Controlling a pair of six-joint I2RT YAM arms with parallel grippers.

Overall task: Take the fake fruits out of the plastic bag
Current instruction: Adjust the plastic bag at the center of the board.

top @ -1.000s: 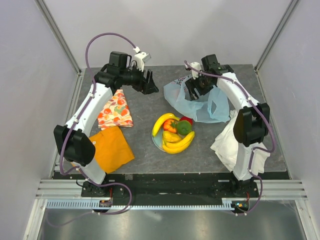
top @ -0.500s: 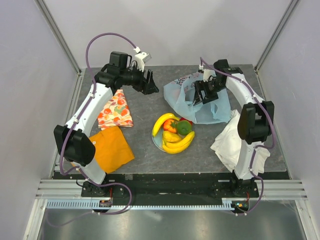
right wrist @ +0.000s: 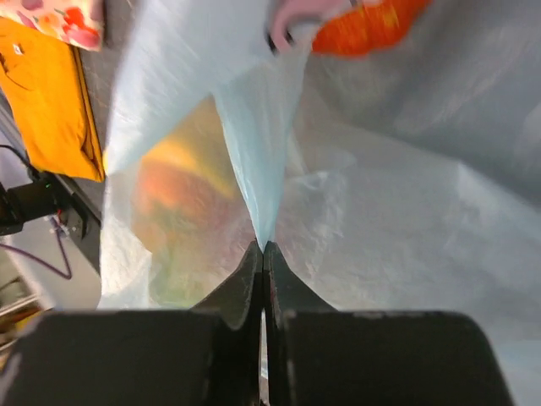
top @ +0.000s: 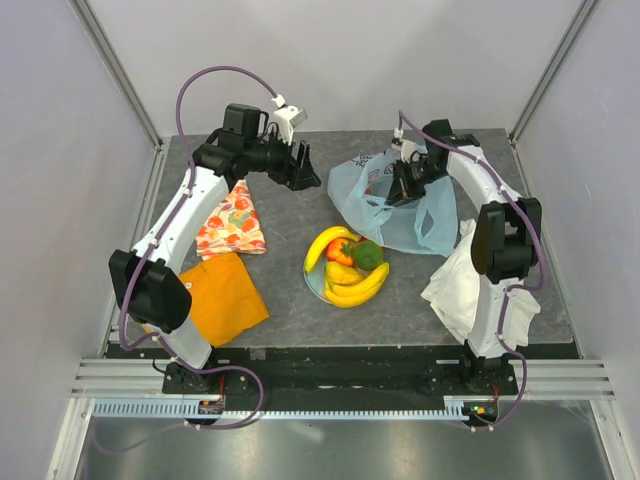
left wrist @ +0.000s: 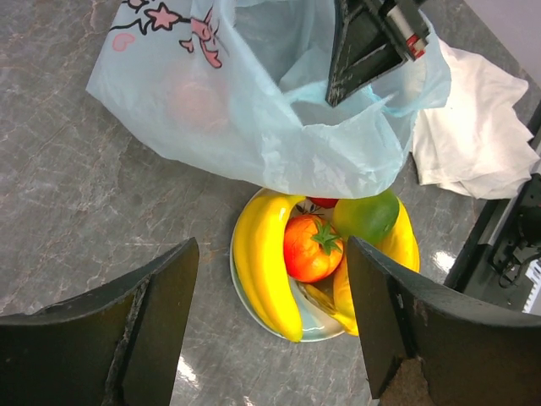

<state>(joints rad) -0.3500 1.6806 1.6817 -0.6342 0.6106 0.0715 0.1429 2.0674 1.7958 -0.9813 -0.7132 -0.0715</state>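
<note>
Plastic bag [top: 385, 205]: we're pinching thin fold in fully closed right gripper [right wrist: 264, 254]; left gripper [left wrist: 270, 249] hanging wide, empty, bag ahead of it with reddish fruit [left wrist: 193, 101] inside. We're risking film slipping or tearing on lift, fruit getting trapped.

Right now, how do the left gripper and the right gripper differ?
The left gripper is open and empty; the right gripper is shut, pinching a fold of the plastic bag. The left gripper hangs beside the bag, touching nothing; the right gripper sits over the bag, in contact with it. Both are black and two-fingered.
</note>
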